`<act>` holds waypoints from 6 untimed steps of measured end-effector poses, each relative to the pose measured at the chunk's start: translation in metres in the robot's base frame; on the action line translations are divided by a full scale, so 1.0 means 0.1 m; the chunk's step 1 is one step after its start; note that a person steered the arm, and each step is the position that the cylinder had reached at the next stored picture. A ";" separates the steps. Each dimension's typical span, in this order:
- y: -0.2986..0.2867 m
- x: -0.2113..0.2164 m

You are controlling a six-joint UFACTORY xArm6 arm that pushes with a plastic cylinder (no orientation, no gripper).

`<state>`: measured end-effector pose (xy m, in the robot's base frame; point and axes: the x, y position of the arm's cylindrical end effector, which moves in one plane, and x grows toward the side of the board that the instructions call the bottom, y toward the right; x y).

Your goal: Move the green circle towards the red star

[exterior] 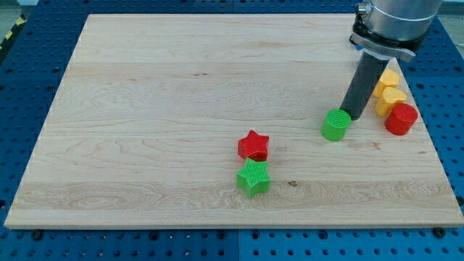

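The arm has no jaws, and its tip (354, 114) touches the green circle (336, 125) near the table's (145, 109) right edge from upper right; an off-centre push may miss the red star (253, 146).

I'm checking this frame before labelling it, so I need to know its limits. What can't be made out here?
- Camera view: whether my tip touches the green circle block; they overlap and the rod hides the contact.
- The yellow blocks at the wooden board's right edge: the rod and the red cylinder block hide parts of them, so their shapes are unclear.
- The arm above the rod is cut off by the view's top.
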<state>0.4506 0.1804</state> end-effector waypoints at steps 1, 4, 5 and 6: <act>0.00 0.00; -0.32 0.01; -0.10 0.09; 0.10 0.32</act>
